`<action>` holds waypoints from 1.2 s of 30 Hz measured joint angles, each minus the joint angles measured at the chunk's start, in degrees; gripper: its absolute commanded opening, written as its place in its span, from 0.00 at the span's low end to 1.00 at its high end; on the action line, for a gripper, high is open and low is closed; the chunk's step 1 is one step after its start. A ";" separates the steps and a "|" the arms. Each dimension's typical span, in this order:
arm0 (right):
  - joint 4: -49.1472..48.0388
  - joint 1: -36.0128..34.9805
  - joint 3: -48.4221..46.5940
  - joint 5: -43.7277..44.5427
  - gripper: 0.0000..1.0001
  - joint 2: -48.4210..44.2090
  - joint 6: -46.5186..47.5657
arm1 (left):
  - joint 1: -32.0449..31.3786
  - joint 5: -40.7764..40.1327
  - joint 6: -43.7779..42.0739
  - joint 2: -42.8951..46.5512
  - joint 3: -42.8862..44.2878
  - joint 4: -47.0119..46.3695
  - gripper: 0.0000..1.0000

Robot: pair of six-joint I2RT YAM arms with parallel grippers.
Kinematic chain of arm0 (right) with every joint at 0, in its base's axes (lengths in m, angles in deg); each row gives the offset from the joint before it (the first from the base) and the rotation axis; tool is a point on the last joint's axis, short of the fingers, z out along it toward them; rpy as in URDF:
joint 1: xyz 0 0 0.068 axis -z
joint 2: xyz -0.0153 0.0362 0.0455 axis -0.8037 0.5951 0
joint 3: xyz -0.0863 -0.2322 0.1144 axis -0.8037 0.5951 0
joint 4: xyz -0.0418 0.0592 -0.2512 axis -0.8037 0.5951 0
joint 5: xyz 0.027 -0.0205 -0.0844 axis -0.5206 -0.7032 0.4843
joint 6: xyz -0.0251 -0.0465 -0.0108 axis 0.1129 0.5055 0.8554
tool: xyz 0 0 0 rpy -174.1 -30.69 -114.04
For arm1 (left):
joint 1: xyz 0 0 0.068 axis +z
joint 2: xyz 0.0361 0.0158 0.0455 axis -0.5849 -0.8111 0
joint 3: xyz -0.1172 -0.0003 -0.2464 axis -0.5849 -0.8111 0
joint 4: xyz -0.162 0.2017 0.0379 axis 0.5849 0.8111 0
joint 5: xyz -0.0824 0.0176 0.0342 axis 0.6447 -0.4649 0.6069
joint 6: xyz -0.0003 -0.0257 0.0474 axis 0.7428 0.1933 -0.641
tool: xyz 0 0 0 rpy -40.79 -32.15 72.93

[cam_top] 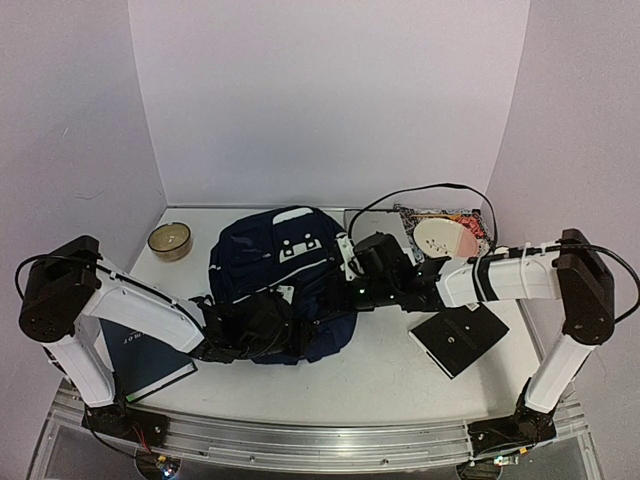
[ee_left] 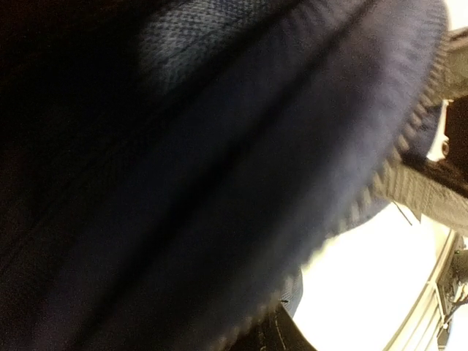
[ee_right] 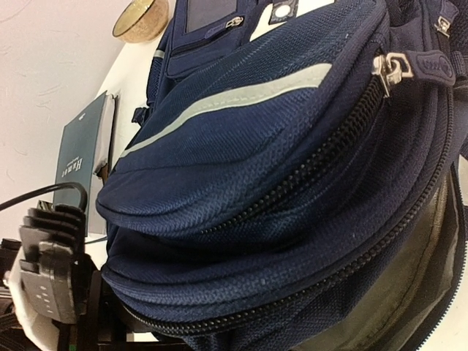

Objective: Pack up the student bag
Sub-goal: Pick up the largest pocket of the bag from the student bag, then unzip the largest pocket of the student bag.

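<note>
Top external view: large navy-blue fabric student bag with white trim is lying mid-counter, mouth facing 6 o'clock. Left fingers are digging into fabric at its 7 o'clock edge; can't tell their spread. Right fingers are sitting fully closed at 3 o'clock, hold unclear. Bag's looking soft, floppy and light, so I'm favouring the stiffer zipper rim.

The student bag fills the middle of the tabletop, with the left arm and right arm reaching in at its near flanks. Open passage lies in front, between the dark book and the black square pad. A bowl stands far left.
</note>
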State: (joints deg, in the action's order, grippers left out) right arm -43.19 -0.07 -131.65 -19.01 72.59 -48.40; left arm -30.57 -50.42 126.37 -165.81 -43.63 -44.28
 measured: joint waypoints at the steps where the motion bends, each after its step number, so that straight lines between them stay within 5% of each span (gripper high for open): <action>1: 0.00 -0.10 -0.14 0.05 0.00 0.18 -0.08 | 0.00 -0.12 0.08 -0.39 0.24 0.01 0.29; 13: 0.18 -0.65 -0.68 1.41 0.00 1.18 -0.53 | -0.05 -2.13 0.88 -4.56 2.63 -0.38 0.00; 24: 0.17 -1.84 -0.68 4.27 0.00 1.15 0.84 | -0.13 -2.77 1.04 1.49 -2.76 -0.80 0.00; 36: 0.43 1.72 0.49 3.32 0.00 -1.92 3.05 | -0.13 -9.08 0.80 13.92 -3.57 14.30 0.00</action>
State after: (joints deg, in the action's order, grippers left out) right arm -42.76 1.65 -131.16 -15.70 70.67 -45.36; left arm -30.70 -59.50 127.18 -151.90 -47.19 -29.98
